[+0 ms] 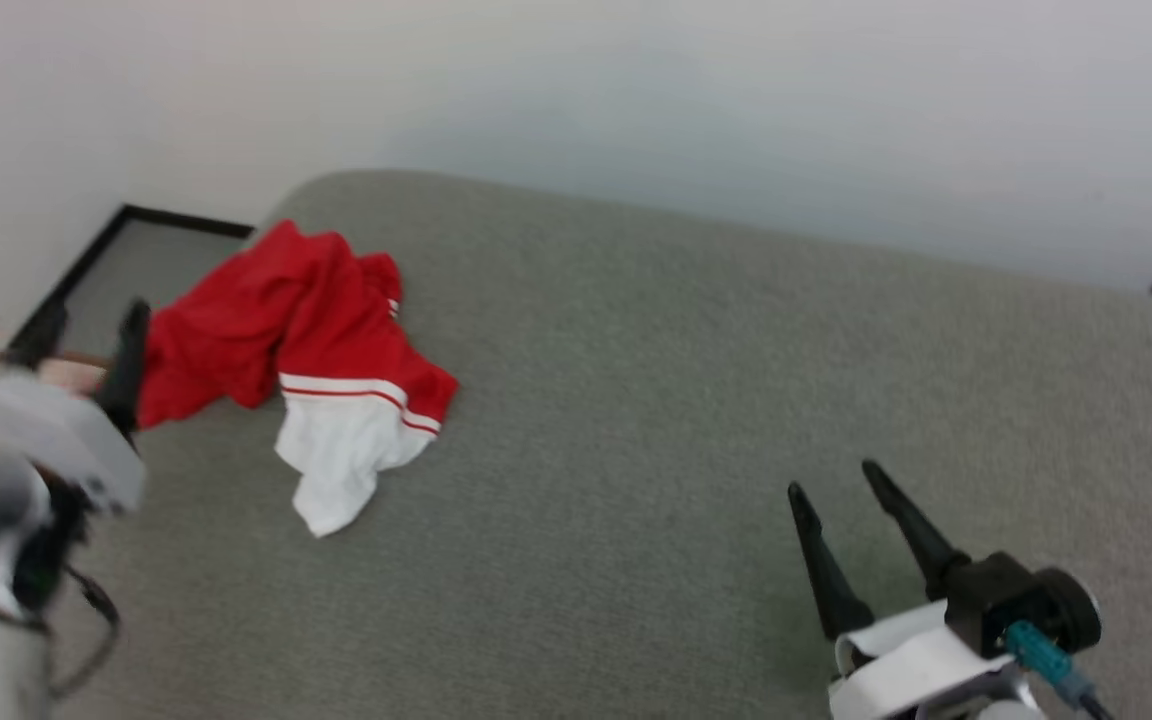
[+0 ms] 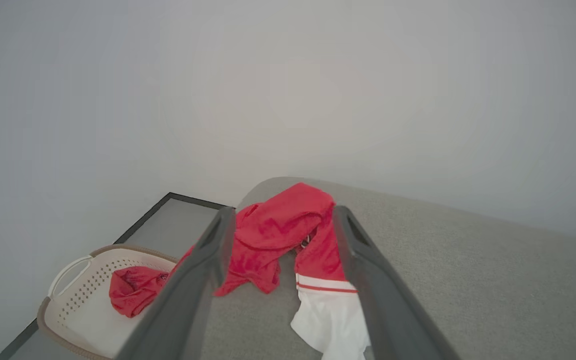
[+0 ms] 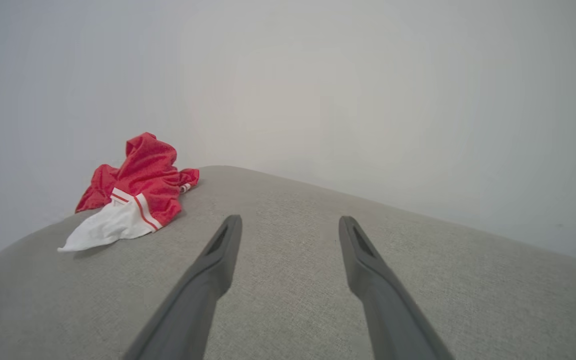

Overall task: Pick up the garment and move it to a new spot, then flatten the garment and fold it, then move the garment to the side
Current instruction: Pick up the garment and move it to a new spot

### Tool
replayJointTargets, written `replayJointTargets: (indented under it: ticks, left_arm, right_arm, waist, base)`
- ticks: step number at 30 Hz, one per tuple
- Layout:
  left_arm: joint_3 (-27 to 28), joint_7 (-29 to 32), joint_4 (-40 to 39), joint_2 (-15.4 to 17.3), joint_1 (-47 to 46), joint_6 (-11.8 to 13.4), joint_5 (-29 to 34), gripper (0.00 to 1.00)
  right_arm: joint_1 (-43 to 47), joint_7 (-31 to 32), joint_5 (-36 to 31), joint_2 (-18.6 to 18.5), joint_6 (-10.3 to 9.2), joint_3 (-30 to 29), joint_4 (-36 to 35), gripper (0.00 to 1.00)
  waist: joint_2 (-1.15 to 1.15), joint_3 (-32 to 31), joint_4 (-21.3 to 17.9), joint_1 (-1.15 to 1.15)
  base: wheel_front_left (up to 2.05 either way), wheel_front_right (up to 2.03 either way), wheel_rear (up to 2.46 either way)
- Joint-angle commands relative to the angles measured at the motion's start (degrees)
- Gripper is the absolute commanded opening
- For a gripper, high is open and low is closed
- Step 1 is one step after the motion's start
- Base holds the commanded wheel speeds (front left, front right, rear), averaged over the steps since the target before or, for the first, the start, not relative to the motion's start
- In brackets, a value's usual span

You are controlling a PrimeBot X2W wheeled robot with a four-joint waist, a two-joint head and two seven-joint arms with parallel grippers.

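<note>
The red shirt (image 1: 296,340) lies crumpled, ungripped, at the bench's (image 1: 636,420) far left corner, left gripper (image 2: 279,212) and right gripper (image 3: 290,220) fingers spread empty: every step remains.

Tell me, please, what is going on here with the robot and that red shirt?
The garment, a red shirt with a white sleeve, lies crumpled near the far left corner of the grey cushioned surface. The left gripper is open beside the shirt's left edge, lined up on it but not gripping. The right gripper, also open, hovers over bare cushion well to the right. Nothing is flattened or folded yet.
</note>
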Motion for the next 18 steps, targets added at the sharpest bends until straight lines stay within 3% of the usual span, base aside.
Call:
replayJointTargets:
  ticks: [1,5,13,18]
  left_arm:
    - [-0.39,1.87,0.47,1.0,-2.18,-0.19,-1.39,1.0]
    - [-1.64,11.24,2.93,5.44,-9.09,-0.18,-6.26,1.0]
    - [-3.86,27.46,10.23,10.1,-18.33,-0.19,-12.7,1.0]
    - [-5.46,32.37,15.92,11.45,-22.43,-0.19,-13.5,1.0]
  right_arm:
    - [-1.33,-0.08,-0.49,-0.13,-0.05,-0.28,-0.47,1.0]
    - [-3.28,-0.08,-1.16,-0.13,-0.06,-0.6,-1.51,1.0]
    - [-6.12,-0.07,-1.71,-0.1,-0.06,-0.87,-3.35,1.0]
    - [-7.63,-0.08,-1.58,-0.11,-0.06,-0.66,-4.27,1.0]
  waist:
    - [0.0,6.22,-4.98,0.0]
    - [0.0,10.66,-7.54,0.0]
    - [0.0,17.97,-11.83,0.0]
    - [0.0,21.46,-14.06,0.0]
  base:
    - [0.0,0.0,0.0]
    - [0.0,0.0,0.0]
    - [0.0,0.0,0.0]
    - [0.0,0.0,0.0]
